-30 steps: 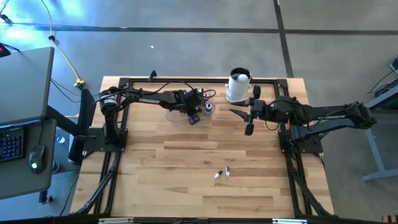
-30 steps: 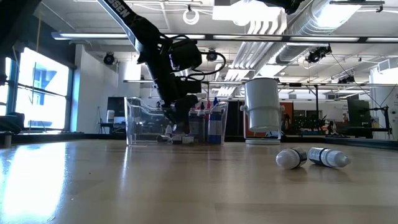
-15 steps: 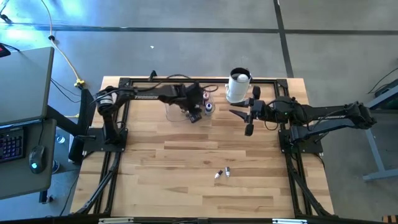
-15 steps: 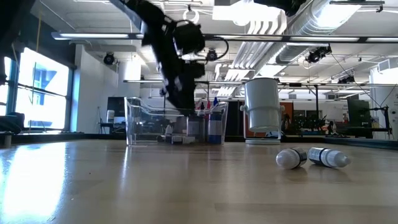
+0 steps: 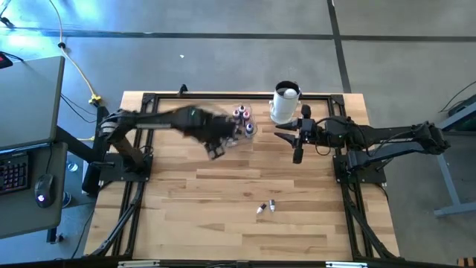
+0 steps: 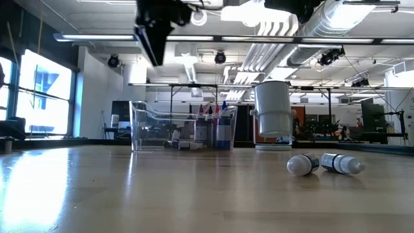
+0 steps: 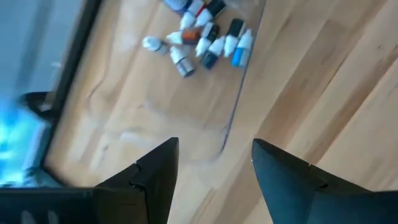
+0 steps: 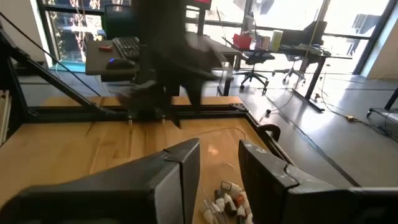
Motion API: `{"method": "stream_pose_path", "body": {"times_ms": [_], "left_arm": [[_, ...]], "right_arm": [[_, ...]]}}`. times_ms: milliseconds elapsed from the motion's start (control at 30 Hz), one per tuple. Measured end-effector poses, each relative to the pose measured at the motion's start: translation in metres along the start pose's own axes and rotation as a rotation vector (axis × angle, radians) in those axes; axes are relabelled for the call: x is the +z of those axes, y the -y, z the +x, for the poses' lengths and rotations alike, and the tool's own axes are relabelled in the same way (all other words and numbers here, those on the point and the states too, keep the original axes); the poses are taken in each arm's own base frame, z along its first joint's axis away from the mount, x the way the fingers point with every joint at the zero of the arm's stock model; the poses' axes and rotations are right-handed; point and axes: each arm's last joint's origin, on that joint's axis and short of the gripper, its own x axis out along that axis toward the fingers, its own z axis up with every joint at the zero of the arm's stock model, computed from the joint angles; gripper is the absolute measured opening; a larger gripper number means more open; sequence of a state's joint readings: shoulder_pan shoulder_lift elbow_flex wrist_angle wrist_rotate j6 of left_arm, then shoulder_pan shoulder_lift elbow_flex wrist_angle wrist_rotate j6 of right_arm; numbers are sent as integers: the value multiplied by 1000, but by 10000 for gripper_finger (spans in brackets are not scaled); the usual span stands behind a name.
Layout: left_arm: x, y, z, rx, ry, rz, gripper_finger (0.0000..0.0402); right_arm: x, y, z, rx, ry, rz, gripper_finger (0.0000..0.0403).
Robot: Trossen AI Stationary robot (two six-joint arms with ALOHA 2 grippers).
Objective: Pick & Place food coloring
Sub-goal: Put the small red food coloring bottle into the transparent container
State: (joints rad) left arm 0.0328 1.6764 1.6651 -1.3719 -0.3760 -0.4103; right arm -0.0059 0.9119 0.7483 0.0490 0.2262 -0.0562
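— So where's the left gripper?
— Left of centre in the high view, blurred, fingers half open, empty.
— The right gripper?
— Right of centre, fingers narrowly parted, seemingly holding nothing.
— The food coloring?
— Mostly inside the clear box, top centre; two bottles lie lower centre.

My arms are dark, almost black, slender jointed tubes on black frame bases bolted at either side of the desk. My left tool ends in two broad, dark, angular fingers; my right tool matches, blocky and matte.
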Motion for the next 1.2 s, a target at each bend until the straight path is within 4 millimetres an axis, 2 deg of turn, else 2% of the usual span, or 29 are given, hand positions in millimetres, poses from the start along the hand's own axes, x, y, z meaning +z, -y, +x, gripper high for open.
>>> {"method": "stream_pose_path", "body": {"times_ms": [133,267,367,433,533,600,733,867,1000,1067,1200], "left_arm": [[-52,31,-18,102,49,18,199],[-106,51,-20,144,118,-36,199],[-139,61,-17,119,160,-115,199],[-155,67,-14,102,175,-157,199],[-171,75,-12,84,180,-183,199],[-176,78,-14,64,189,-193,199],[-176,84,-14,17,220,-235,199],[-173,87,-14,-9,254,-256,199],[-173,88,-14,-22,258,-265,199],[-173,88,-14,-23,260,-266,199],[-173,88,-14,-23,261,-266,199]], "right_arm": [[-7,-2,7,16,-44,-14,103],[-25,-12,30,134,-108,-81,103],[-25,-21,50,276,-54,-161,103],[-19,-29,60,410,-8,-191,103],[-30,-44,76,594,-103,-128,103],[-47,-55,83,675,-199,-112,103],[-80,-75,94,777,-305,-202,103],[-117,-95,103,815,-484,-139,103],[-145,-115,107,854,-595,-122,103],[-157,-122,106,864,-653,-109,103],[-165,-129,106,857,-679,-124,103]]}}
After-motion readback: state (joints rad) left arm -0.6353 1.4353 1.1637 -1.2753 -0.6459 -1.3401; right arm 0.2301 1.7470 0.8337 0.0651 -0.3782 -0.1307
